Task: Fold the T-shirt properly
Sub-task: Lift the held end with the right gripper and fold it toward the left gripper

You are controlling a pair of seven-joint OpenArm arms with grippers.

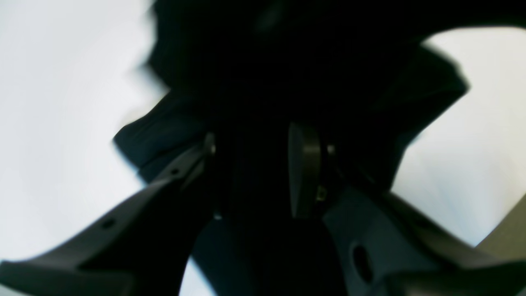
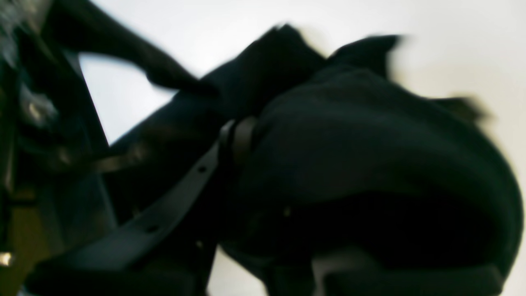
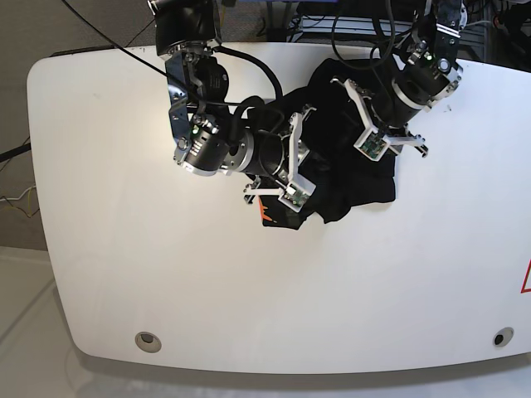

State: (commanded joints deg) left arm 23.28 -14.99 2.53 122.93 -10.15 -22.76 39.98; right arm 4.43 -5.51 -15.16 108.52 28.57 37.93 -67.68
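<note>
From the left wrist camera, the white tabletop (image 1: 61, 102) shows pale on both sides of a dark mass of cloth. The left gripper (image 1: 254, 172) has its jaws partly apart with the black T-shirt (image 1: 287, 61) bunched between them, clamped on the fabric.

From the right wrist camera, blurred, the right gripper (image 2: 246, 139) is buried in folds of the T-shirt (image 2: 370, 164); one finger (image 2: 181, 193) presses against the cloth, but I cannot tell whether the jaws are together.

In the base view, the rounded white tabletop (image 3: 124, 249) stands over a grey floor (image 3: 17, 332), with cables (image 3: 332, 25) behind the far edge. The T-shirt (image 3: 340, 174) lies crumpled near the far edge, between both arms, an orange print (image 3: 265, 215) peeking out.
</note>
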